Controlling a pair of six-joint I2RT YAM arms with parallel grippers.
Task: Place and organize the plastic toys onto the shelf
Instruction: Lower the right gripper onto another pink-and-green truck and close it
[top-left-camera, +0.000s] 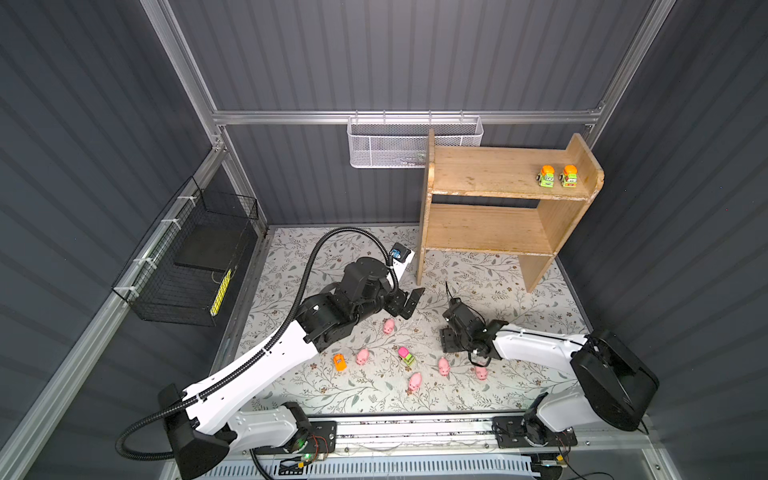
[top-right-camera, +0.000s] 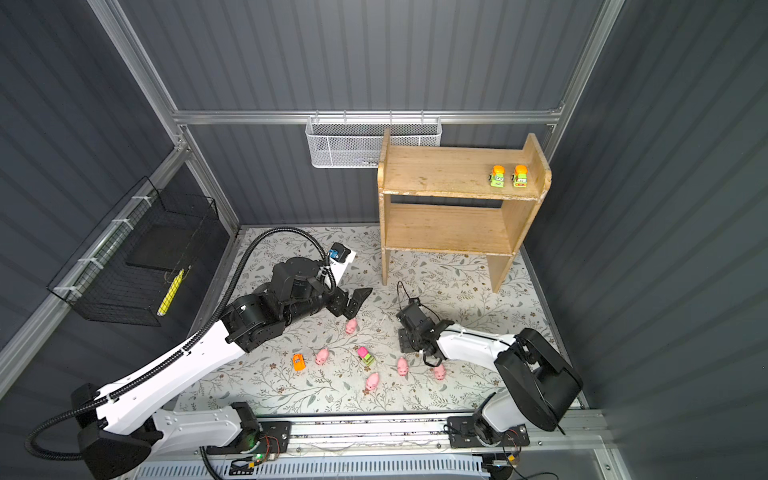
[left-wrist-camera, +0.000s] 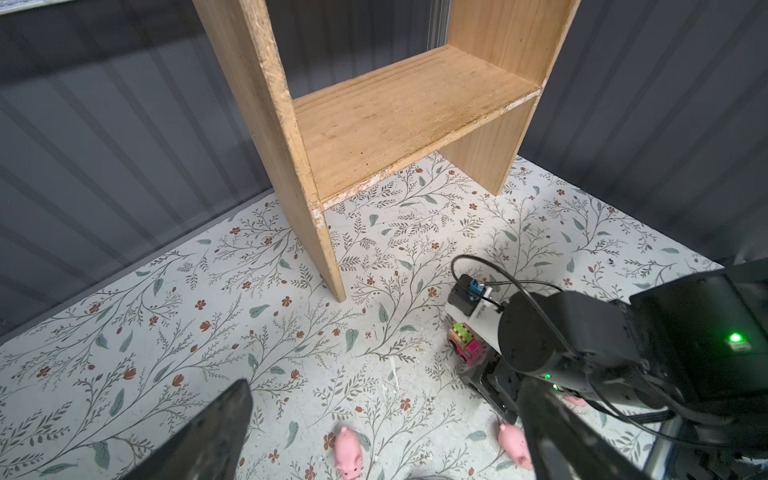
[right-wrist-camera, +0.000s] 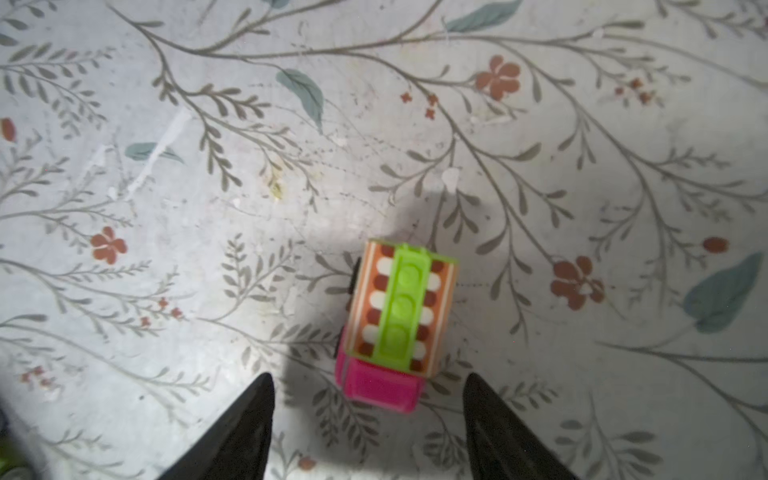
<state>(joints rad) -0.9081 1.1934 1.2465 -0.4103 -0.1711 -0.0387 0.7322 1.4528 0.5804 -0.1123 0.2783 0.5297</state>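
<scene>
Pink-and-green toy truck, pink end between parted fingertips of right gripper, untouched, nothing held.

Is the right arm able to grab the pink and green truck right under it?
Probably yes. The right end effector hangs open over the pink and green truck, fingers either side of its pink cab, nothing else in the way.

The shelf is matt bare wood with rough chipped edges; the pink-cabbed truck is glossy plastic
</scene>
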